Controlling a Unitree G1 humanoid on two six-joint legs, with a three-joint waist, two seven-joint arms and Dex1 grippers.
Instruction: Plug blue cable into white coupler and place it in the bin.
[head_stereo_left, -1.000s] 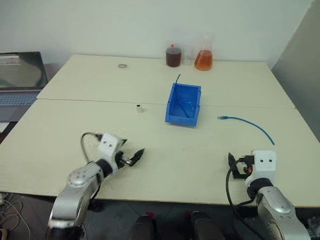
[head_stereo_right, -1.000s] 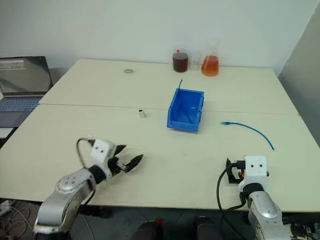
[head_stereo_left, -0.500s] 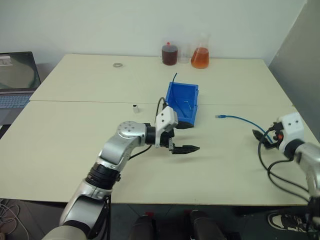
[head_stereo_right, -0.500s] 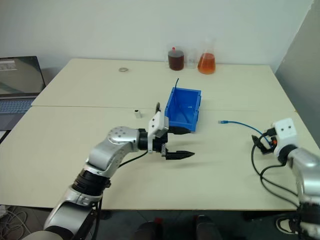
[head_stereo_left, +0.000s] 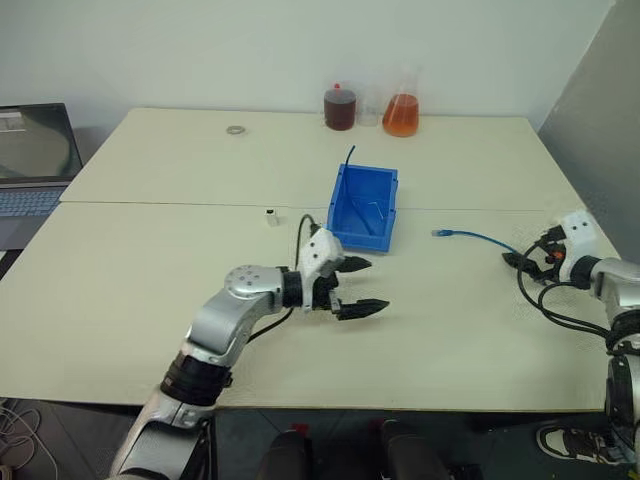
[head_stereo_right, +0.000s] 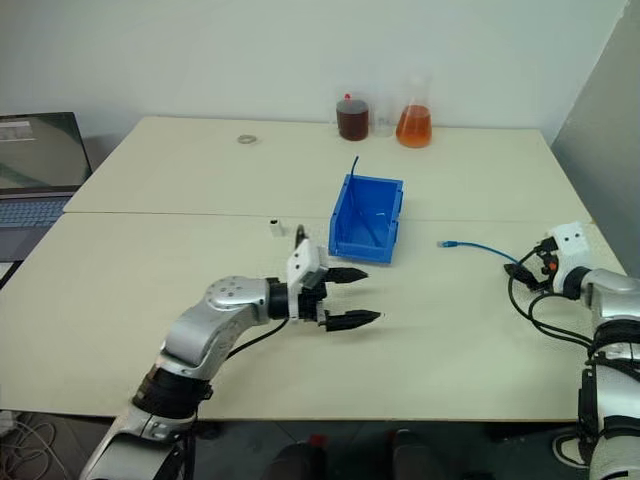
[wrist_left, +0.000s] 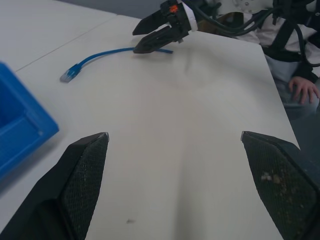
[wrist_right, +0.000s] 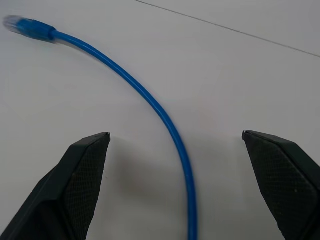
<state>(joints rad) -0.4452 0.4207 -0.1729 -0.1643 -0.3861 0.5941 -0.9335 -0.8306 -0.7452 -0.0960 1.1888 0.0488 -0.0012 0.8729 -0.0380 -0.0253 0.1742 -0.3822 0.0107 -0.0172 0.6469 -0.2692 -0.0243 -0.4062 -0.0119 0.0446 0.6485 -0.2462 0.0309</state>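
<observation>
Right end effector (wrist_right: 175, 145) reached blue cable (wrist_right: 150, 100) | labels: unreadable

Blue cable (wrist_right: 150, 102): light blue. Bin (head_stereo_left: 364, 208): bright blue. Coupler (head_stereo_left: 270, 214): white. Counter (head_stereo_left: 150, 270): cream. Flask (head_stereo_left: 401, 115): orange liquid.

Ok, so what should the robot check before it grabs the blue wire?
1. Right gripper open: ok.
2. Blue cable lying between its fingers: ok.
3. Cable's plug end free on the table: ok.
4. Left gripper open, holding nothing: ok.
5. White coupler picked up yet: not ok, it sits left of the bin.
6. Coupler's opening facing the right way: cannot tell.
</observation>
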